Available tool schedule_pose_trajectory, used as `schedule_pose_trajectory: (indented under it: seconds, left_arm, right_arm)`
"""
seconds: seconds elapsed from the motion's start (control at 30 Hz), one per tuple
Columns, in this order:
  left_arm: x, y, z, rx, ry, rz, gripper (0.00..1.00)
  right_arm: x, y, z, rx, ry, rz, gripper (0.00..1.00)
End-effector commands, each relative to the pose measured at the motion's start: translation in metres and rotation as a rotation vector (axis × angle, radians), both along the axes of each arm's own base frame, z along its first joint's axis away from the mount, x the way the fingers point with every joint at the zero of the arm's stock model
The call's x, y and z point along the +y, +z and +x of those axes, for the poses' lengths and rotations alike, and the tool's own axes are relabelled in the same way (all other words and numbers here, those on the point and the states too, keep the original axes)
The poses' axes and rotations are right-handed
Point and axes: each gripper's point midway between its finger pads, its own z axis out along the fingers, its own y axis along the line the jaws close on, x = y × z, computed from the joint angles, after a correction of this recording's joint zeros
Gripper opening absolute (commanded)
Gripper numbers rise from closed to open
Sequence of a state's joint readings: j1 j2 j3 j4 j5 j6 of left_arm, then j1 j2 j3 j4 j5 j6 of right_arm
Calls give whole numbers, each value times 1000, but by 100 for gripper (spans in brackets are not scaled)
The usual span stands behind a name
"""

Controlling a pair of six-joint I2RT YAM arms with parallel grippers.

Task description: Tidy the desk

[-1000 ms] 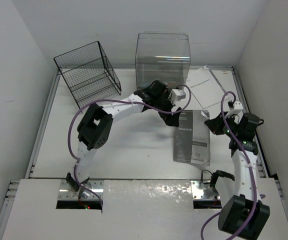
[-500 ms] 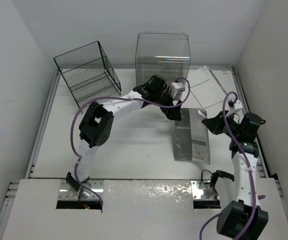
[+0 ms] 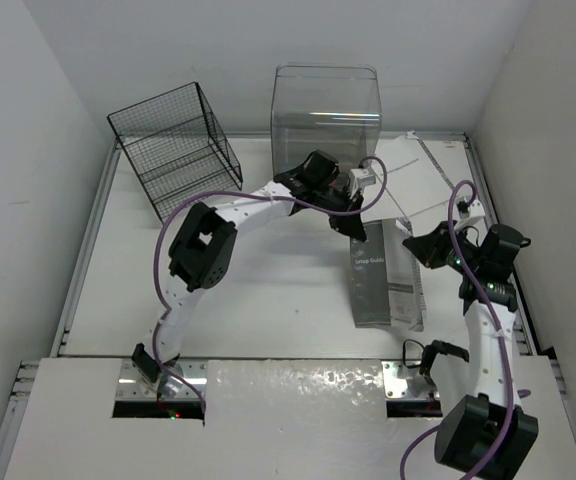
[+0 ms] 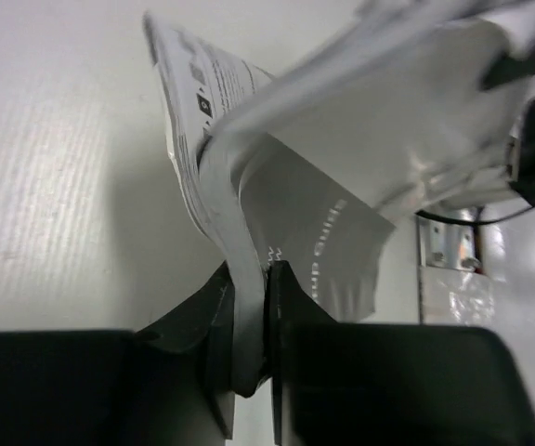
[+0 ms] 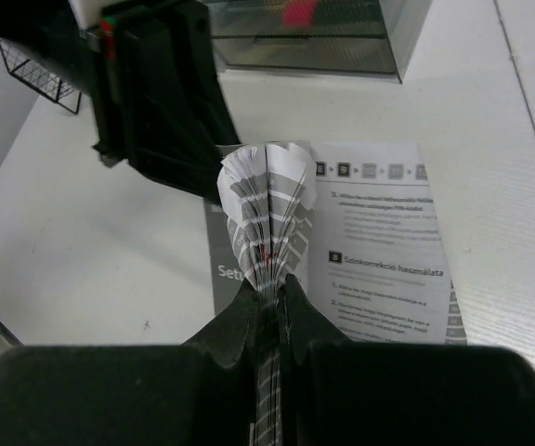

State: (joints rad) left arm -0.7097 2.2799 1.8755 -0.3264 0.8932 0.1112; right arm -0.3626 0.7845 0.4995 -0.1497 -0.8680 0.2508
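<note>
A grey "Setup Guide" booklet (image 3: 380, 285) is held up half open over the white desk (image 3: 268, 300), right of centre. My left gripper (image 3: 358, 228) is at the booklet's far left corner. In the left wrist view the left gripper (image 4: 252, 311) is shut on a curled grey leaf of the booklet (image 4: 323, 242). My right gripper (image 3: 415, 243) is at the booklet's far right side. In the right wrist view the right gripper (image 5: 275, 295) is shut on a fanned bundle of pages, with the printed page (image 5: 388, 242) to the right.
A black wire basket (image 3: 176, 148) stands at the back left. A clear plastic bin (image 3: 326, 110) stands at the back centre. Loose white sheets (image 3: 408, 175) lie behind the booklet at the back right. The desk's raised rim (image 3: 86, 240) runs along the left side.
My left gripper has gone from open to shut on the booklet's leaf. The booklet now looks narrower, its pages lifted. The right gripper has kept its grip and shifted little.
</note>
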Motion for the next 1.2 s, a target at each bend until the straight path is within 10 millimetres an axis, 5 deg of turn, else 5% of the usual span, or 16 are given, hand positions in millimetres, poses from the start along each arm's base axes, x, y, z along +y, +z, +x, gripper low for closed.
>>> schedule_pose_trajectory:
  seconds: [0.0,0.13,0.17,0.27,0.3,0.33,0.4,0.47,0.63,0.7,0.8,0.9,0.93,1.03,1.17]
  left_arm:
    - [-8,37,-10,-56,-69,-81,1]
    - [3,51,-18,-23,-24,-73,0]
    - [3,55,-19,3,0,-75,0]
    - [8,63,-21,59,89,-54,0]
    - [10,62,-22,100,126,-32,0]
    - [12,66,-24,109,137,-25,0]
    - [16,64,-28,145,170,-5,0]
    - [20,79,-26,130,214,-22,0]
    - [25,109,-18,93,311,-57,0]
    - [24,117,-17,101,326,-66,0]
    - [21,119,-15,130,335,-65,0]
    - [18,116,-10,146,352,-55,0]
    - [18,115,-8,150,360,-46,0]
    - [17,117,-3,145,377,-36,0]
    - [16,128,3,115,396,-52,0]
  right_arm:
    - [-2,22,13,-98,14,-20,0]
    - [-36,1,21,50,-184,-101,7]
    - [-45,-3,22,84,-222,-138,27]
    - [-80,-12,16,227,-394,-250,64]
    - [-88,-20,5,303,-445,-282,87]
    - [-110,-11,2,320,-554,-361,96]
    - [-122,-6,-15,376,-636,-418,99]
    - [-126,22,-20,306,-698,-460,99]
    - [-62,45,-18,125,-508,-370,99]
    - [-62,30,-28,154,-540,-410,99]
    - [-30,4,-29,145,-446,-423,99]
    - [-22,0,-21,102,-469,-478,99]
    - [-2,-5,-20,96,-390,-549,99]
    - [33,11,-11,-4,-312,-687,99]
    - [83,25,-2,-145,-221,-611,99]
